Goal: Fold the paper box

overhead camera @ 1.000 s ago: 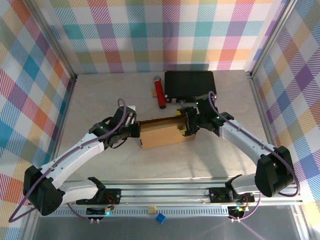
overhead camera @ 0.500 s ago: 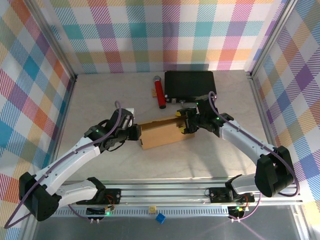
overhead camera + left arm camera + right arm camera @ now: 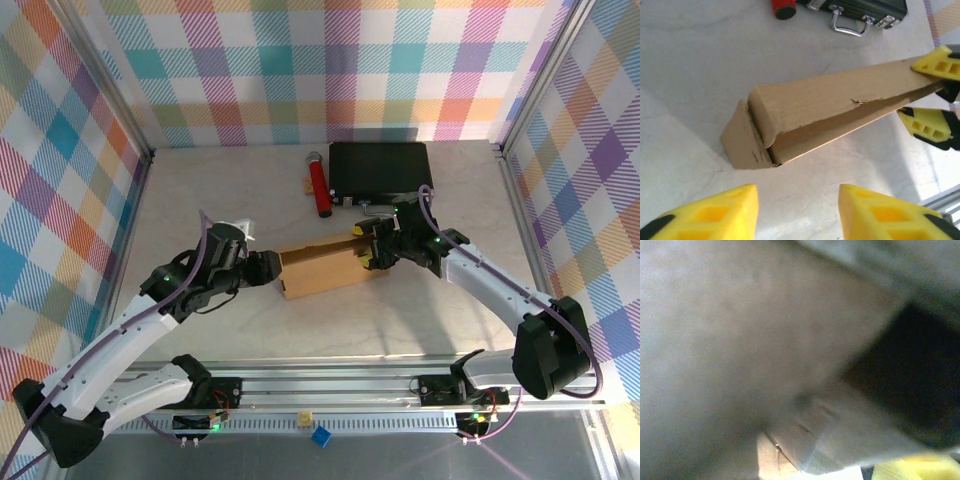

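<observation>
Judging by the top view, the paper box is largely formed on the desk; tucking the lid shut appears to remain. The left end effector is held just left of the box and the right end effector at the box's right end.

In the left wrist view, the lid is seen gaping along the box's front. The left fingers are spread and released, short of the box. The right fingers straddle the box's far end, but a firm clamp cannot be told.

In the right wrist view, blurred cardboard is seen close up.

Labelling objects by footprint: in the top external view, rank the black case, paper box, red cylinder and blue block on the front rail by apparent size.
1. black case and paper box: about alike, not ranked.
2. red cylinder.
3. blue block, smallest.
</observation>
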Robot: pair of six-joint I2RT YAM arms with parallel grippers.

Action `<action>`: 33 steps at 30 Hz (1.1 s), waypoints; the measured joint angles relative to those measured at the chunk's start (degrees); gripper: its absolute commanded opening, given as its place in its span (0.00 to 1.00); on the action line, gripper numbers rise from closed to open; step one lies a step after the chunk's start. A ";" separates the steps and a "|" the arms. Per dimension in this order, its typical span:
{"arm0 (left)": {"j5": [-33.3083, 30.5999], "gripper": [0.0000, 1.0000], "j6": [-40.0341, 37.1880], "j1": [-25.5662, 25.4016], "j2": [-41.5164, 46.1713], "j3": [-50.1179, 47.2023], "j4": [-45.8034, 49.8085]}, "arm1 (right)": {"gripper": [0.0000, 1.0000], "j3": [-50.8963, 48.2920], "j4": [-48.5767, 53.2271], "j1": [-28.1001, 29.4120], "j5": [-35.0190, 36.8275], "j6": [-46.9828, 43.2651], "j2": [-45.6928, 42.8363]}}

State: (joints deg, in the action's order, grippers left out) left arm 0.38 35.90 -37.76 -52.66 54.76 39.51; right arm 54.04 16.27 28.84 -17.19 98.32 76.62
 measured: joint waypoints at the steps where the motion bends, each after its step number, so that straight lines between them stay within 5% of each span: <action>1: -0.46 0.50 3.13 0.00 0.37 0.26 0.87 | 0.59 0.00 0.00 0.00 -0.02 0.00 0.00; 10: -1.42 0.63 35.78 0.31 -1.16 0.98 0.81 | 0.58 0.00 0.00 0.00 -0.02 -0.15 -0.02; 17: 0.50 0.62 56.65 1.18 -3.72 -6.51 -9.42 | 0.58 0.00 -0.02 0.00 -0.02 -0.17 -0.02; 27: 0.55 0.49 68.74 1.97 -4.44 -11.43 -19.45 | 0.56 0.00 -0.04 0.00 -0.04 -0.17 0.07; 33: 0.02 0.58 70.79 2.03 -4.17 -11.56 -20.57 | 0.56 0.00 -0.07 0.00 -0.04 -0.17 0.07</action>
State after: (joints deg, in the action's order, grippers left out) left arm 0.40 106.69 -35.73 -56.84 43.20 18.94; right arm 54.04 16.21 28.84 -17.23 98.15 76.69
